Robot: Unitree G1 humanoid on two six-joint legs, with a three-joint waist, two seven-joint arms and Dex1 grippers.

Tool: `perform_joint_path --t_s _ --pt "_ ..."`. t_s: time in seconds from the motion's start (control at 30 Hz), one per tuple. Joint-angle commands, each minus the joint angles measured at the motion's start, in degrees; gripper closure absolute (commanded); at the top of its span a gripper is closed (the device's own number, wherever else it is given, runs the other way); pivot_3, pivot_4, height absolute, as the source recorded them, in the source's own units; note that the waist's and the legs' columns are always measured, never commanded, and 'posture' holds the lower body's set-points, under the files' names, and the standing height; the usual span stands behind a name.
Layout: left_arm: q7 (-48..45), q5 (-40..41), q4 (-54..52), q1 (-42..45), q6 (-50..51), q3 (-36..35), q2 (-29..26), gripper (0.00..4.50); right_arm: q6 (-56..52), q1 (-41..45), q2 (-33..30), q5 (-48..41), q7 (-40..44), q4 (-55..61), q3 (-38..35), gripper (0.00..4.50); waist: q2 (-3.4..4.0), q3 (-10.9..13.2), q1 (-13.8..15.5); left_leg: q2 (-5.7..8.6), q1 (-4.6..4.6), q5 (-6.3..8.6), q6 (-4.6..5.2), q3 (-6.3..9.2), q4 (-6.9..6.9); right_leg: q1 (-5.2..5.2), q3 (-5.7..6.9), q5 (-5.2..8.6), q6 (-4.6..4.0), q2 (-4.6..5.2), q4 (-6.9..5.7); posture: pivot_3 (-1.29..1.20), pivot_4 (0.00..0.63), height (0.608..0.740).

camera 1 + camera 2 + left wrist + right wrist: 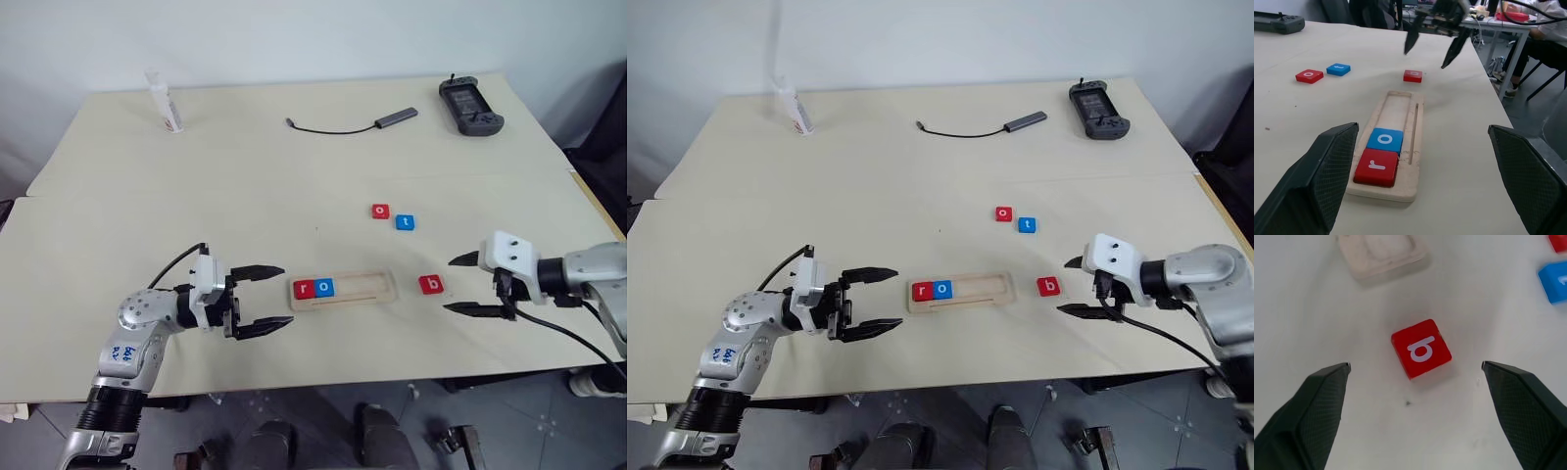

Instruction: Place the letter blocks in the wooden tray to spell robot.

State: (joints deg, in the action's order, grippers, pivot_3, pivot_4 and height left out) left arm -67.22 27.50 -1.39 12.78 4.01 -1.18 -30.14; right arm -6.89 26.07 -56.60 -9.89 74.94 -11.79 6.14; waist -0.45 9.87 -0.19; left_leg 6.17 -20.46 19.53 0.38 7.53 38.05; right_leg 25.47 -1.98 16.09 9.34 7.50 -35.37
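With the red "r" and blue "o" tiles [313, 288] already seated at the left end of the long pale wooden tray [377, 287], the right gripper [475, 286], fingers spread wide and empty, needed to descend squarely over the red square "b" tile [431, 285] lying just right of the tray, while the left gripper [265, 299] waited open beside the tray's left end.

Lab or office — desks [1498, 24], seated person [1547, 19] behind.

Wooden tray [367, 287] just off left gripper [263, 300] tips, red r [303, 288], blue o [325, 287] seated; red b [430, 285] flat before right gripper [470, 285]; red o [380, 211], blue t [407, 222] beyond.
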Motion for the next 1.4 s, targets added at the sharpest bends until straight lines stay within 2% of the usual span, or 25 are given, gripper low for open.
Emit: perform_joint_path --t_s 0.03,0.2,0.23,0.3,0.53,0.57,0.73,0.87,0.93,1.13,1.4 --pt "1.23 0.37 -4.04 -1.96 -0.37 -0.92 -0.43 0.00 6.74 4.81 2.43 2.69 3.54 -8.52 2.39 0.00 0.01 0.00 0.03 0.00 0.00 0.01 0.00 0.00 0.00 0.00 0.00 0.00 0.00 0.00 0.00 0.00 0.150 0.740" --pt "2.87 0.77 -7.24 -5.16 0.31 -1.94 -1.05 0.00 12.33 10.51 6.15 5.70 4.86 -17.84 4.93 0.00 0.01 0.00 -0.03 0.00 0.00 0.09 0.07 -0.02 0.03 0.01 -0.02 -0.02 -0.04 0.01 0.05 0.00 0.150 0.740" --pt "3.15 0.77 -7.59 -5.50 0.40 -2.13 -1.20 0.00 12.80 11.40 6.85 6.01 5.00 -19.19 5.21 0.18 0.01 0.00 0.03 0.00 0.01 0.09 0.06 -0.02 0.04 0.00 -0.02 -0.03 -0.05 0.00 0.04 0.00 0.150 0.740" --pt "3.48 0.83 -7.99 -5.84 0.50 -2.36 -1.46 0.00 13.30 12.46 7.70 6.39 5.99 -20.81 5.59 0.61 0.00 0.00 0.00 -0.02 0.01 0.10 0.05 -0.02 0.08 -0.01 -0.02 -0.03 -0.05 -0.01 0.03 0.00 0.150 0.740" --pt "4.41 0.99 -8.29 -6.10 0.40 -2.98 -2.06 0.00 13.96 14.61 9.08 6.25 8.00 -22.53 4.84 2.91 0.00 0.00 -0.06 -0.04 0.07 0.11 0.03 -0.11 0.12 -0.02 -0.03 -0.04 -0.07 -0.01 -0.04 0.00 0.150 0.740" --pt "4.43 0.95 -8.28 -6.11 0.36 -2.97 -2.05 0.00 13.82 14.83 9.09 6.14 8.17 -22.15 4.71 3.03 0.00 0.00 -0.05 -0.05 0.08 0.11 0.02 -0.12 0.12 -0.02 -0.03 -0.04 -0.07 -0.02 -0.05 0.00 0.150 0.740" --pt "4.65 0.71 -8.21 -6.17 0.11 -3.07 -1.92 0.00 4.80 15.41 8.75 1.79 11.95 -11.66 4.05 3.03 0.05 0.02 -0.02 -0.04 0.06 0.11 0.02 -0.13 0.10 0.03 -0.06 -0.04 -0.07 -0.01 -0.05 0.00 0.150 0.740" --pt "5.13 0.37 -8.03 -6.55 -0.19 -3.11 -1.71 0.00 -13.85 17.30 11.71 -3.75 11.09 4.43 6.21 3.03 0.06 0.03 -0.08 -0.08 0.06 0.14 -0.01 -0.12 0.08 0.04 -0.06 -0.04 -0.07 -0.02 -0.03 0.00 0.150 0.740" --pt "5.49 0.15 -8.15 -6.74 -0.26 -2.89 -1.56 0.00 -17.56 17.73 13.61 -3.39 9.49 8.03 7.92 3.03 0.06 0.03 0.03 -0.12 0.06 0.15 -0.04 -0.13 0.08 0.06 -0.06 -0.04 -0.07 -0.05 -0.04 0.00 0.150 0.740" --pt "6.75 0.01 -9.74 -8.11 0.02 -2.56 -1.45 0.00 -16.83 18.78 20.21 1.92 3.69 7.14 13.64 3.03 0.05 0.02 0.78 0.01 0.02 0.27 0.10 -0.04 0.18 0.03 0.01 -0.05 -0.11 0.05 -0.06 0.00 0.150 0.740" --pt "8.30 0.19 -11.99 -10.47 0.39 -3.24 -2.02 0.00 -13.87 18.65 21.57 5.00 2.48 3.66 15.75 3.03 0.05 0.02 0.37 0.01 -0.02 0.41 0.26 -0.07 0.13 0.03 0.05 -0.05 -0.11 0.04 -0.02 0.00 0.150 0.740"
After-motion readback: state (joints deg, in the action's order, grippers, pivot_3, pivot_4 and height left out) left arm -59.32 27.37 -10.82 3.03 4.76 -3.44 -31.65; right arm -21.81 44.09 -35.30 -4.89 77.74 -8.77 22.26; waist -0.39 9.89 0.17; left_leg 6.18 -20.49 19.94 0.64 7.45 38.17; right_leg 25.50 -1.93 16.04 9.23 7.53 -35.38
